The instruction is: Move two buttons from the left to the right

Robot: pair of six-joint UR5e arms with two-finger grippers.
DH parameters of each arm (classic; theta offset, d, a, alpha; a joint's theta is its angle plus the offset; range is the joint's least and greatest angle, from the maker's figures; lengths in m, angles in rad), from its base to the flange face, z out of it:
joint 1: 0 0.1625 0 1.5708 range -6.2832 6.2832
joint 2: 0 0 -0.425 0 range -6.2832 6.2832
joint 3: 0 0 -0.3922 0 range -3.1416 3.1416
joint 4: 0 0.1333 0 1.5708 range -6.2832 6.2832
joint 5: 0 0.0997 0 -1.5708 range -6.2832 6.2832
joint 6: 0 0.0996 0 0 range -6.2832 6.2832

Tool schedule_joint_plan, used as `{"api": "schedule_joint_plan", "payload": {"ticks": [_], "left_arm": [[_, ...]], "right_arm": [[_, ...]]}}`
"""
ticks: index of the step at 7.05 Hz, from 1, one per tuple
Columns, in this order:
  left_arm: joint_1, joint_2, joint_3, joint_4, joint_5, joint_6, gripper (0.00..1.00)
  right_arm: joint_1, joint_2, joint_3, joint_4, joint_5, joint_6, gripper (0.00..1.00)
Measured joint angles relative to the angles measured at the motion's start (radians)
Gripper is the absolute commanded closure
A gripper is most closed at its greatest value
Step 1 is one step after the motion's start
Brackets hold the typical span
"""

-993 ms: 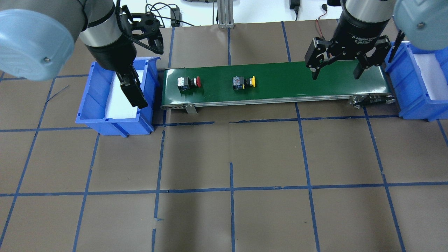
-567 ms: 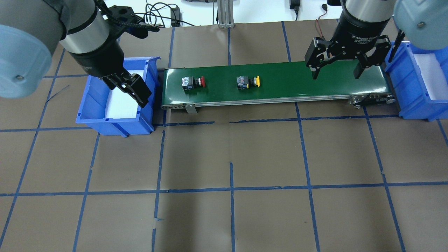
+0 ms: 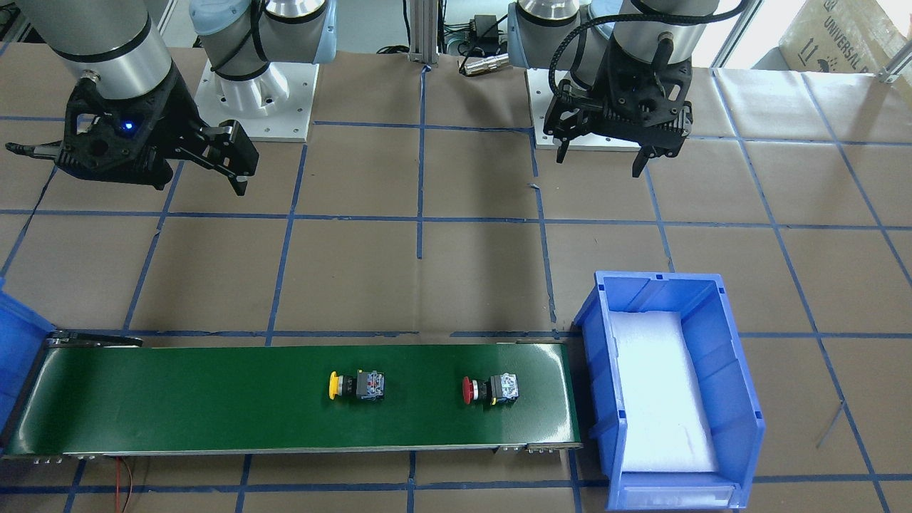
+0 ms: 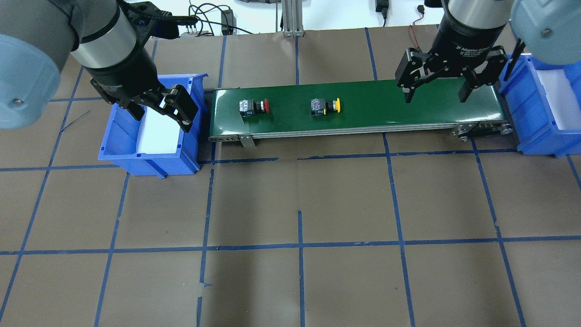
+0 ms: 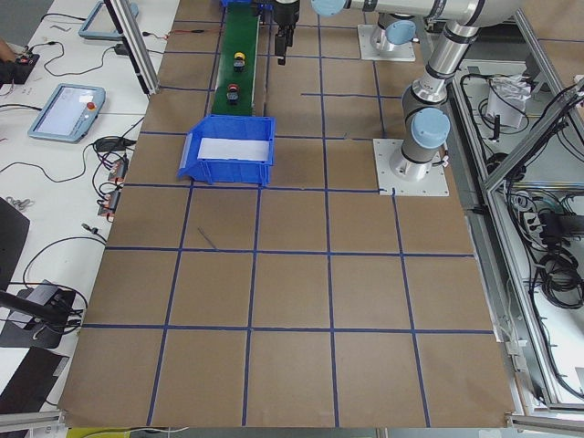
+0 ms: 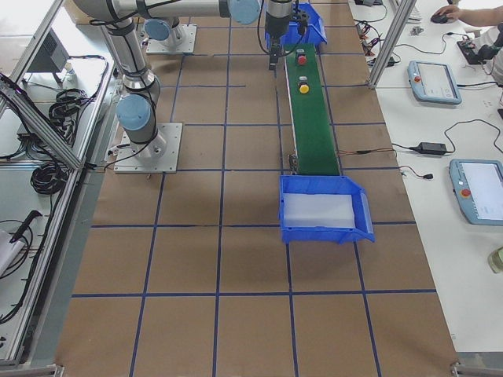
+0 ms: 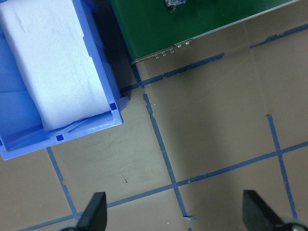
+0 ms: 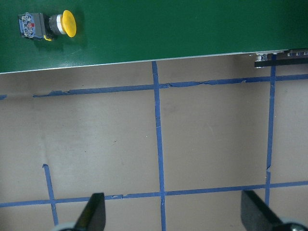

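Observation:
The red button [image 4: 254, 107] [image 3: 488, 388] and the yellow button [image 4: 324, 106] [image 3: 356, 385] lie on their sides on the green conveyor belt [image 4: 386, 104] [image 3: 178, 406]. The red one is near the belt's left end and the yellow one near its middle. My left gripper [image 4: 159, 113] [image 3: 598, 160] [image 7: 175, 216] is open and empty above the bare table in front of the belt's left end. My right gripper [image 4: 435, 99] [image 3: 128, 167] [image 8: 173, 214] is open and empty above the bare table in front of the belt. The yellow button [image 8: 45, 25] shows at the top left of the right wrist view.
The left bin [image 3: 741, 399] holds only a white foam pad. A second blue bin [image 4: 535, 136] [image 3: 11, 320] with a white pad stands at the belt's right end. Brown paper with blue tape lines [image 4: 299, 245] covers the table.
Both buttons have moved to the right along the belt. My left gripper has turned and shifted left over the bare table. The right gripper has not moved.

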Motion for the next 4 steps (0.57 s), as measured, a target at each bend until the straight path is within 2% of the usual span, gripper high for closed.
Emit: {"api": "schedule_joint_plan", "payload": {"ticks": [4], "left_arm": [[0.0, 0.013, -0.004, 0.002, -0.002, -0.095, 0.0]], "right_arm": [[0.0, 0.001, 0.001, 0.0, 0.0, 0.0, 0.0]]}}
